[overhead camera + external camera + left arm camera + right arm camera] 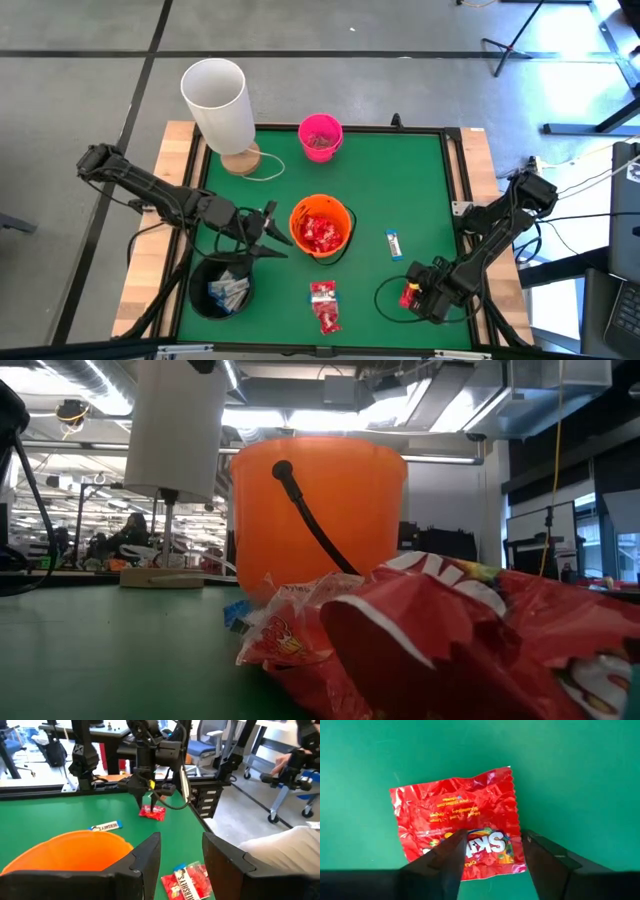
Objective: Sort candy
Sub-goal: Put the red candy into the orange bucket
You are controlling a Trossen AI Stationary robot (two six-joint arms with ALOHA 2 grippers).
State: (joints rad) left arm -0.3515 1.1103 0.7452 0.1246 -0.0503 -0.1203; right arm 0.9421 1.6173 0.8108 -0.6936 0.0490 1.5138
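Red packet [457, 822], orange bucket [321, 226], pink bucket [320, 136], green table [400, 180].

red packet [460, 825]: glossy crinkled foil | orange bucket [320, 510]: smooth plastic | surface [570, 770]: matt green | border [165, 215]: bare wood

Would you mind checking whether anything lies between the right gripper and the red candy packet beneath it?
Nothing visible does. The right gripper hangs directly over the red packet, its open fingers straddling it, with only bare green mat around. The white-and-blue bar lies apart, toward the orange bucket.
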